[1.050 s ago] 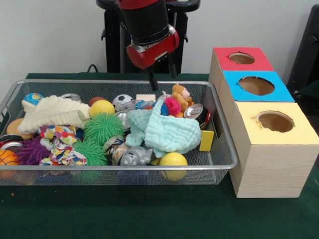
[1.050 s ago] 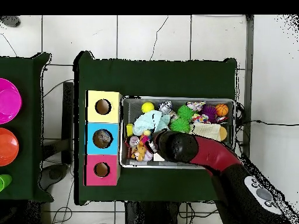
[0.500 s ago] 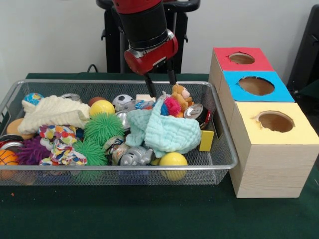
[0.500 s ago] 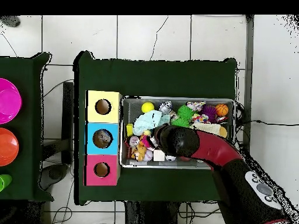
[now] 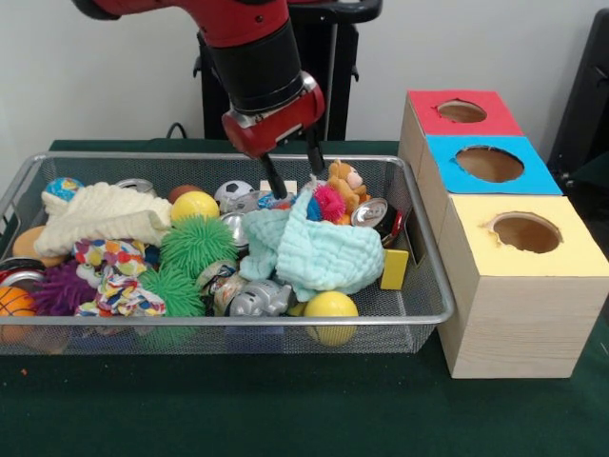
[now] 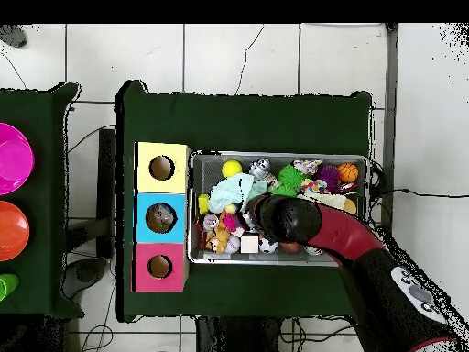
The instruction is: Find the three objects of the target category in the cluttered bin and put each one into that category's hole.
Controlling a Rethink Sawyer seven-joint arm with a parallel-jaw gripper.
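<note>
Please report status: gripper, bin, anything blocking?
Gripper open, empty, low over silver wire-mesh bin. Beneath it: light-blue knitted cloth, covering toys. Small orange plush bear beside it. Target not identifiable.

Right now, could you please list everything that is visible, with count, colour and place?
wire bin: one, silver, on the green table
boxes with holes: three, red, blue, yellow, beside the bin
mint cloth: one, middle of bin
cream cloth: one, at the bin's end far from the boxes
spiky balls: two, green, bin middle
yellow balls: two, one at the near rim, one further back
soccer ball: one, black and white, back of bin
plush bear: one, orange, back of bin
yellow block: one, bin end near boxes
gripper: one, black fingers open, over the bin's back
</note>
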